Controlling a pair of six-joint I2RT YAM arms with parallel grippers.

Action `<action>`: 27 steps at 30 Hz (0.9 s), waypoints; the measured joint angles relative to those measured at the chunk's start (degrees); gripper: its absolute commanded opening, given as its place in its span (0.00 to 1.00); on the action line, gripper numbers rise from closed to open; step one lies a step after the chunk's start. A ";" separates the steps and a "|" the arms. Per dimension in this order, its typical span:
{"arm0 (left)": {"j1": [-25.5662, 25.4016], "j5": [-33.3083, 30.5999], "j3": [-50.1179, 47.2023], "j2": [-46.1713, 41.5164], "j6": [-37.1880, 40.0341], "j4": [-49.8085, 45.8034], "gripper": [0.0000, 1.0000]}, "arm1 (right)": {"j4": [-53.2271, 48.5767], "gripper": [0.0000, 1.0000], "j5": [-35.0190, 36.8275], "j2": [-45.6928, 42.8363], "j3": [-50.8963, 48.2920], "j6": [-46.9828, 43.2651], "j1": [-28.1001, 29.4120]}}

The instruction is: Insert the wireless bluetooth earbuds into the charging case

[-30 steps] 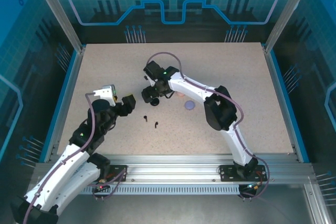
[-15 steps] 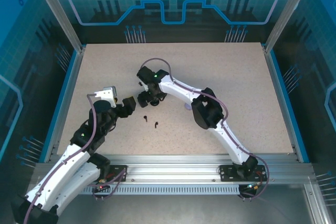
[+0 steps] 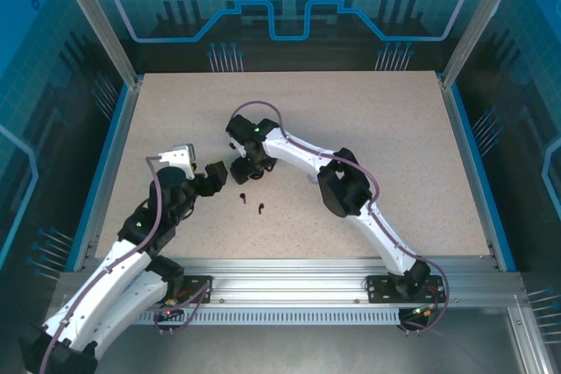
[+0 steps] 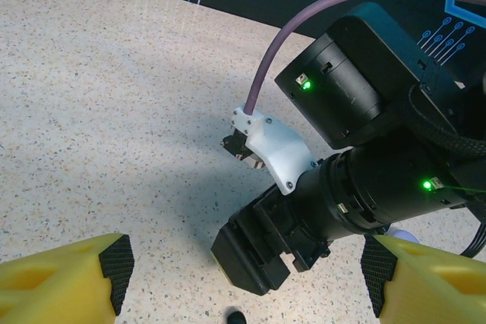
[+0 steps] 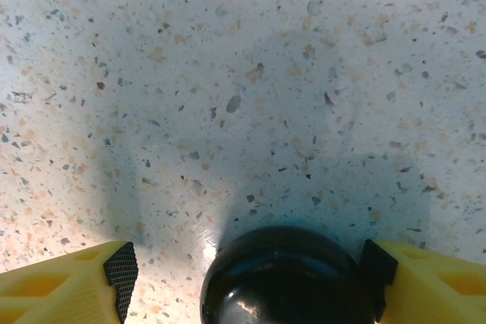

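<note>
left gripper (image 3: 216,172): held over the speckled, stone-look table (image 3: 394,146), left of centre. its wrist view shows blocky yellow fingers (image 4: 61,282) with black textured pads set wide apart, holding and touching nothing. ahead of them sits the right arm's matte black wrist housing (image 4: 357,187), carrying two small green lights, a white bracket and a mauve cable. black earbud (image 3: 242,196): tiny, stemmed, lying loose on the table just right of the left gripper. second black earbud (image 3: 261,208): near the first, slightly closer to the arm bases; both lie apart from either claw. right gripper (image 5: 249,271): pointed down at the table just beside the left gripper, yellow fingers spread wide. a glossy, domed black round case (image 5: 287,278) sits between them; the right pad is touching or almost touching its side, the left pad is clearly apart, so no pinch. a small lilac shape (image 3: 312,179) shows beside the right forearm, too hidden to identify.
</note>
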 measured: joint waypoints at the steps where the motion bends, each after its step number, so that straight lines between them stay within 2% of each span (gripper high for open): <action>1: 0.00 0.00 0.00 0.15 0.00 0.02 0.82 | 0.04 0.80 -0.09 -0.35 -0.59 -0.24 0.11; 10: 0.00 0.07 0.00 0.61 -0.02 0.24 0.82 | 0.61 0.74 1.92 -1.38 -2.73 -2.01 1.11; 18: 0.07 0.20 0.00 0.94 -0.02 0.24 0.82 | 0.55 0.81 2.75 -2.12 -3.98 -4.09 1.70; 27: 0.07 0.20 0.00 0.94 -0.02 0.26 0.82 | -0.44 0.82 5.18 -2.21 -2.84 -8.20 2.10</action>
